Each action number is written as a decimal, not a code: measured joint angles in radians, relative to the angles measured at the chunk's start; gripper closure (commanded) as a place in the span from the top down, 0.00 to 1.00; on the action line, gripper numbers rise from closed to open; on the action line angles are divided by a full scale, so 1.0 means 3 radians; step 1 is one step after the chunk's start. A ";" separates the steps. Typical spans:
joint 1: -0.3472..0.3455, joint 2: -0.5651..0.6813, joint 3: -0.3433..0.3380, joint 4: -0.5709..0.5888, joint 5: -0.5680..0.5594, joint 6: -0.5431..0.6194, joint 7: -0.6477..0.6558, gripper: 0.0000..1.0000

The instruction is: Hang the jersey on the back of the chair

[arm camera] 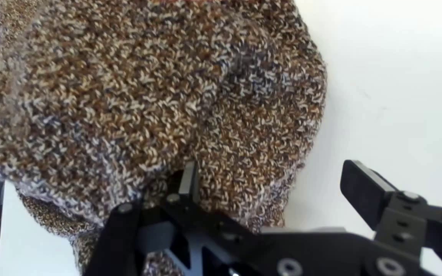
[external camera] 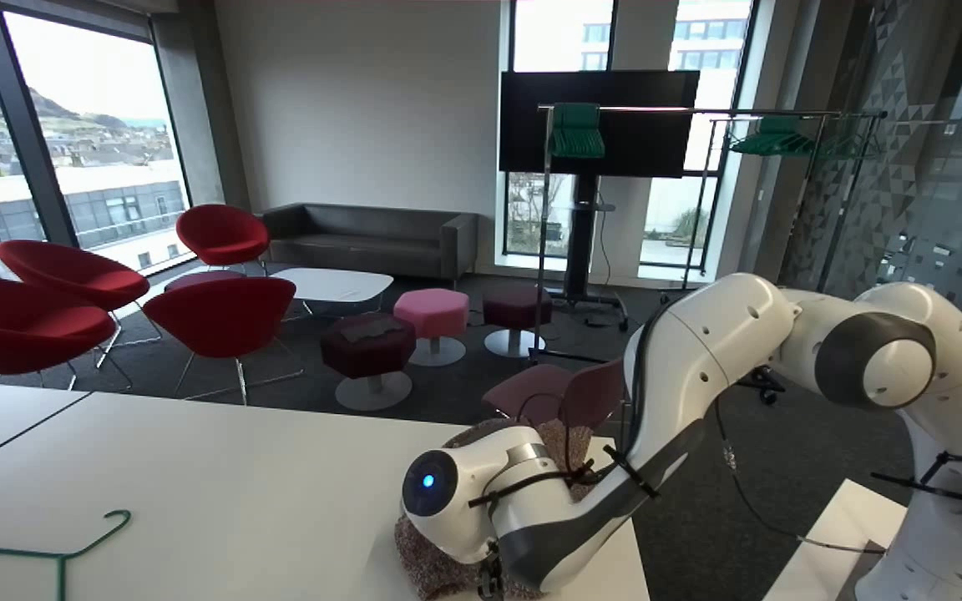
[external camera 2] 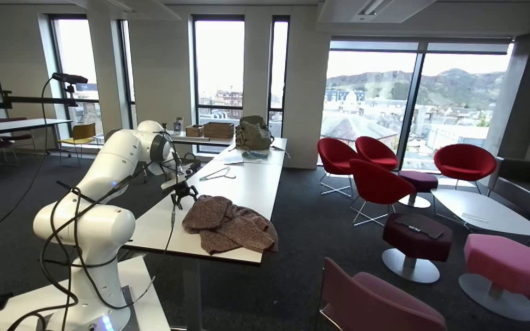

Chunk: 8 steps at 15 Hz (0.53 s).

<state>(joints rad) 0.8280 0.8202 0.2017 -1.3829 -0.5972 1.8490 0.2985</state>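
The jersey [external camera 2: 233, 225], a brownish-mauve mottled knit, lies crumpled on the near end of the white table [external camera 2: 246, 179]. One part hangs over the table's edge. In an exterior view the arm partly hides the jersey [external camera: 431, 559]. My gripper [external camera 2: 187, 201] is open and empty beside the jersey. In the wrist view the gripper [arm camera: 274, 178] has its left finger at a fold of the jersey [arm camera: 148, 96] and its right finger over bare table; whether the left finger touches the knit is unclear. The maroon chair [external camera 2: 357, 299] stands off the table's end; it also shows behind the arm [external camera: 594, 392].
A green hanger [external camera 2: 219, 174] lies farther along the table, with a backpack [external camera 2: 253, 133] beyond. Maroon [external camera 2: 417, 248] and pink [external camera 2: 513, 264] stools stand past the chair. A clothes rail [external camera: 698, 110] with green hangers and several red lounge chairs [external camera: 222, 313] stand around.
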 measured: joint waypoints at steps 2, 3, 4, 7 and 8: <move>0.0065 0.0149 -0.0030 0.0224 0.0024 0.0000 -0.0023 1.00; 0.0098 0.0224 -0.0048 0.0331 0.0046 0.0000 -0.0039 1.00; 0.0130 0.0292 -0.0071 0.0426 0.0072 0.0000 -0.0056 1.00; 0.0216 0.0483 -0.0163 0.0645 0.0145 -0.0007 -0.0084 1.00; 0.0241 0.0540 -0.0200 0.0699 0.0165 -0.0019 -0.0085 1.00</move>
<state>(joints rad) 0.9004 0.9822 0.1418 -1.1732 -0.5478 1.8434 0.2729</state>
